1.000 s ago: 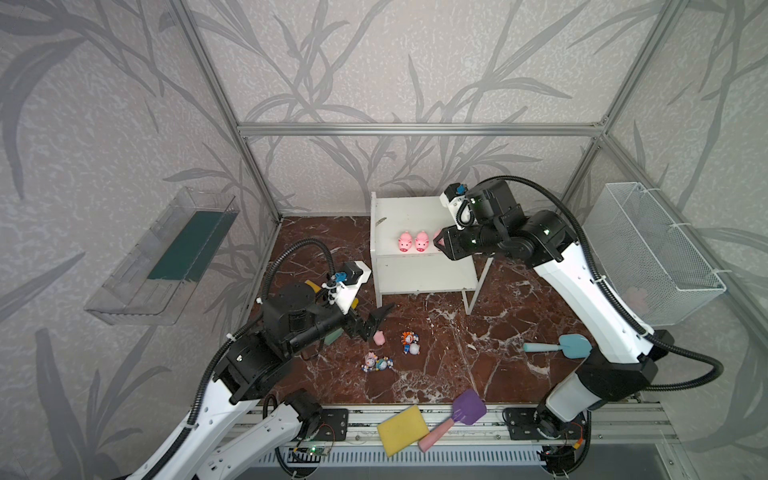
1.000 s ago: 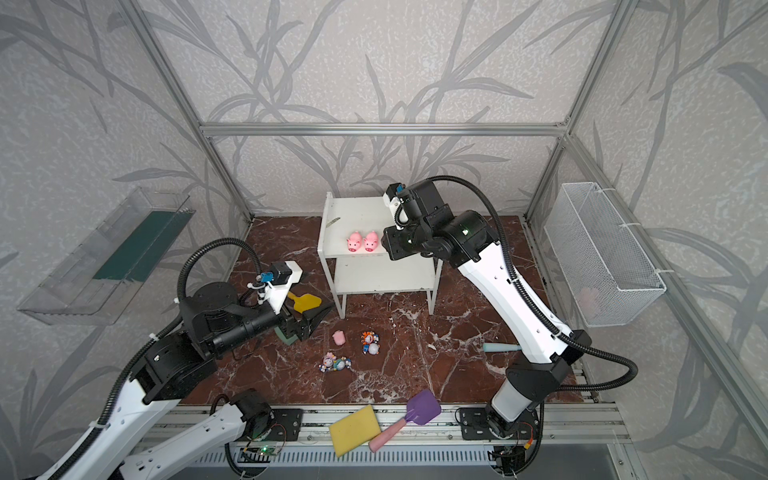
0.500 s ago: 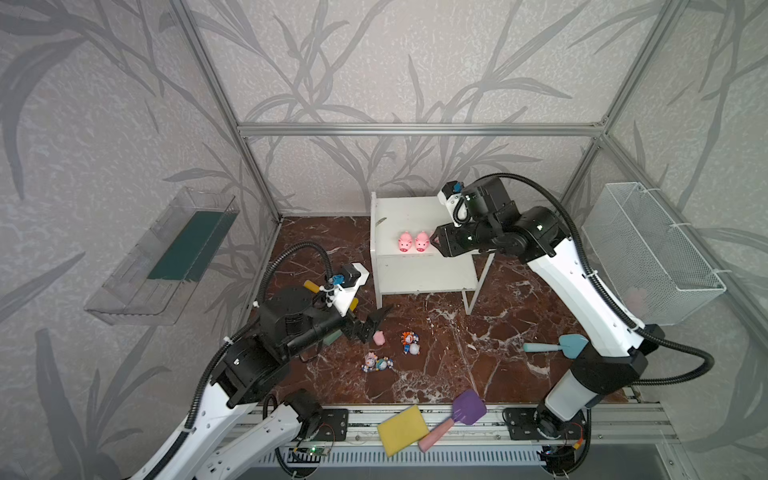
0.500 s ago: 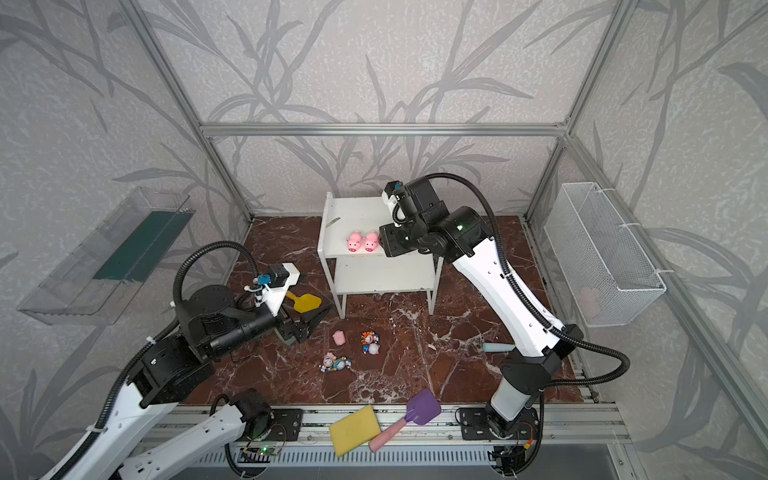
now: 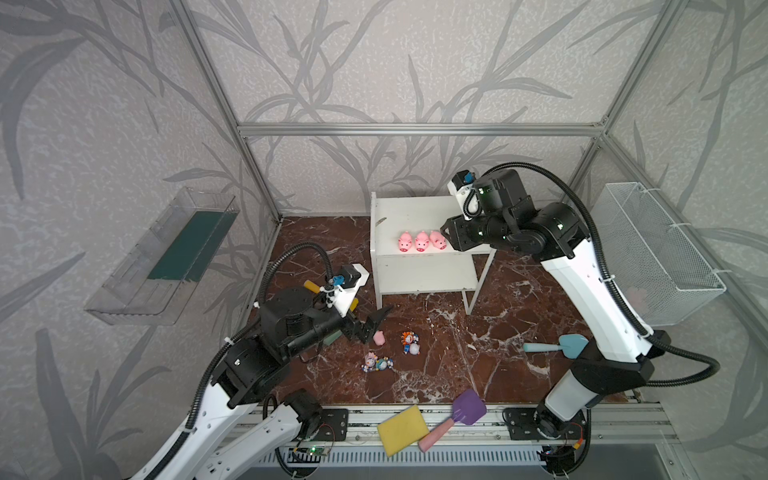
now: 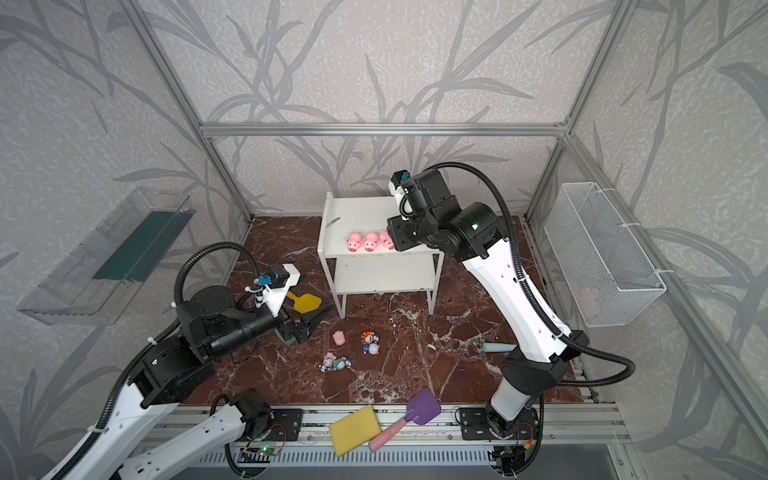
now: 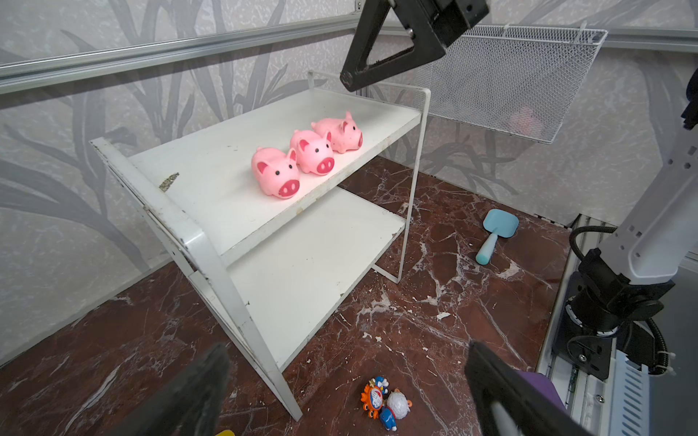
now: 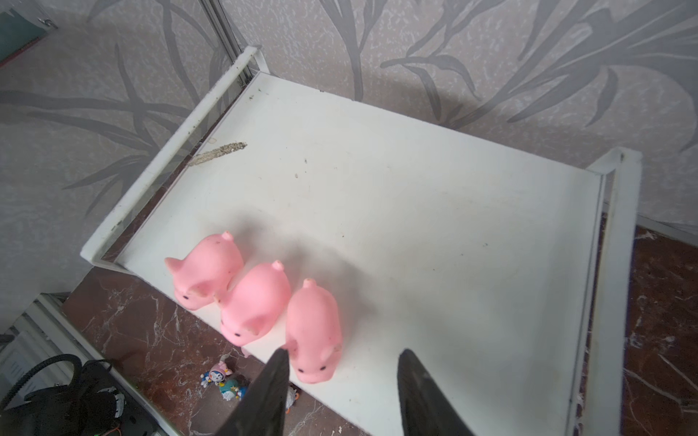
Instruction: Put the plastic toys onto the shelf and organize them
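Looking down in both top views, you have three pink pigs [image 5: 422,241] [image 6: 371,241] standing in a row on the top board of the white shelf [image 5: 415,216] [image 6: 365,216]. They sit close to its front edge with their red snouts pointing outward over the tabletop [image 5: 457,353].

Your right tool [image 8: 343,353] is over that same board, just beside the end pig [image 8: 313,328]. In the right wrist view its two fingers stand clearly apart. One fingertip [image 8: 281,355] overlaps the pig's flank, but the gap is much wider than the pig, so nothing is clamped.

Your left tool [image 5: 372,326] [image 6: 309,322] hangs high over the tabletop in front of the shelf's left leg. Its jaws are spread as wide as they go and carry nothing.

A small pink toy [image 5: 378,337] [image 6: 338,337] lies on the tabletop well below that tool. Near it are the orange and white-blue figurines [image 5: 409,343] [image 7: 385,402], touching each other. A little nearer the front rail are the pink and teal figurines [image 5: 377,362] [image 8: 223,379].

A blue shovel [image 5: 569,345] lies well apart, by the right arm's base. A purple shovel [image 5: 467,407] and a yellow sponge [image 5: 402,430] rest at the front rail.
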`<state>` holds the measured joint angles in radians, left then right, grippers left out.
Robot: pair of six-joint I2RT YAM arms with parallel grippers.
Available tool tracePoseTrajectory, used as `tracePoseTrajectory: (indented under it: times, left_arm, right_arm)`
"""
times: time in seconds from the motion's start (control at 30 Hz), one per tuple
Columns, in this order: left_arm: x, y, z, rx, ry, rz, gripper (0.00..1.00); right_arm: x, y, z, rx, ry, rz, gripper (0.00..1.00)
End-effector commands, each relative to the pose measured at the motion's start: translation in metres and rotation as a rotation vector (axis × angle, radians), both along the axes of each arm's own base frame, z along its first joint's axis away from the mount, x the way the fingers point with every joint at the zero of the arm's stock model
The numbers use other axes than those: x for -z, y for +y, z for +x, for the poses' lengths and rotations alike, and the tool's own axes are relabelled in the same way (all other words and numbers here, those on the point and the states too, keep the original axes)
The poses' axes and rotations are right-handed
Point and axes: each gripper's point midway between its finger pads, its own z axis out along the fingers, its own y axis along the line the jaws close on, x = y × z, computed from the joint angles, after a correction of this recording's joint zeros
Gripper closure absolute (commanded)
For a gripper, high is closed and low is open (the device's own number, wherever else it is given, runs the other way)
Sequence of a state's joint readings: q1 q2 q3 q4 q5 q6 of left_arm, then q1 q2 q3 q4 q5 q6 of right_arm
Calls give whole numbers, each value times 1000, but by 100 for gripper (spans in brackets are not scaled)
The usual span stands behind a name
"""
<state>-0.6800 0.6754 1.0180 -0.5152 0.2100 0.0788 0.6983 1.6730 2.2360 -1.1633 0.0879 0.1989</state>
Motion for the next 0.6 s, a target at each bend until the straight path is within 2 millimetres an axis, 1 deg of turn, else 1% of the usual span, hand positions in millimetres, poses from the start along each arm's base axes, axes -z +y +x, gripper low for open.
tracePoseTrajectory:
  times: [0.0, 0.03, 0.13, 0.23, 0.37, 0.43, 0.47, 0.57]
  left_arm:
    - [0, 2, 0, -4, -23, 6, 1]
    - [1, 2, 1, -9, -22, 9, 1]
    - [7, 10, 3, -53, -7, 27, 1]
    - [30, 18, 3, -90, 52, 74, 1]
    - [69, 25, 5, -159, 187, 87, 1]
    - [83, 25, 5, -187, 261, 59, 1]
    - [90, 24, 5, -204, 299, 39, 1]
    - [116, 23, 8, -254, 397, 0, 1]
  right_arm:
    - [-6, -8, -8, -30, -28, -25, 61]
    - [-8, -3, -13, -66, -38, -13, 61]
    - [-12, 14, -36, -197, -113, -15, 62]
    - [-4, 28, -67, -305, -179, -41, 63]
    - [23, 40, -109, -431, -216, -40, 63]
    - [38, 44, -128, -481, -234, -28, 63]
    - [48, 48, -141, -515, -236, -18, 64]
    - [75, 49, -160, -545, -226, 7, 64]
